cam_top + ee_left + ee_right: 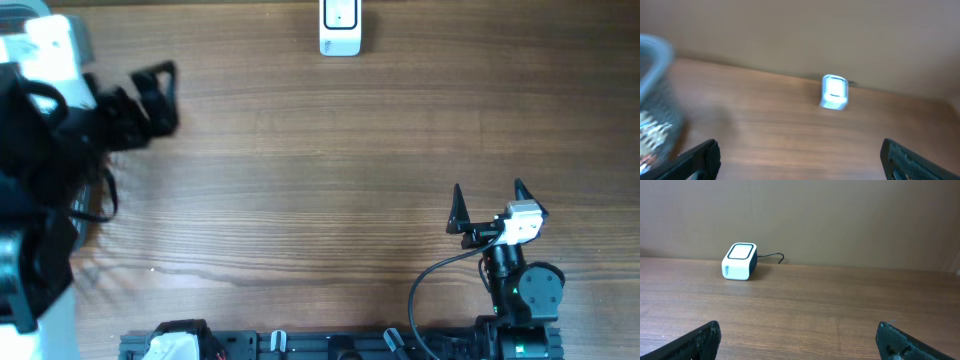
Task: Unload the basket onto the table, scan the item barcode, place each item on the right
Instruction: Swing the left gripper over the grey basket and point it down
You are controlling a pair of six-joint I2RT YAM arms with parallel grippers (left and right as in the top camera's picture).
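While both hands stand with their fingers spread as wide as they go, neither holds or touches anything. The left hand [152, 90] hangs over the desk [300, 200] at about 10 o'clock in the overhead view, its black fingers [699, 161] framing bare wood and the white scanner beyond it in its own wrist view. The right hand [488, 197] sits at about 4 o'clock, near the front edge, pointing toward 12 o'clock, with empty desk between its fingertips.

A dark mesh basket [655, 75] with a pale rim shows at 9 o'clock in the left wrist view, just beside the left finger. Something light and mottled [649, 134] lies inside it, but the picture is too blurred to tell what it is.

The white barcode scanner [340, 30] stands at 12 o'clock on the far edge of the desk, against the wall, well apart from both hands. Its dark cable [771, 256] curls off from its back toward 3 o'clock in the right wrist view. The wood between each hand and the scanner lies open.
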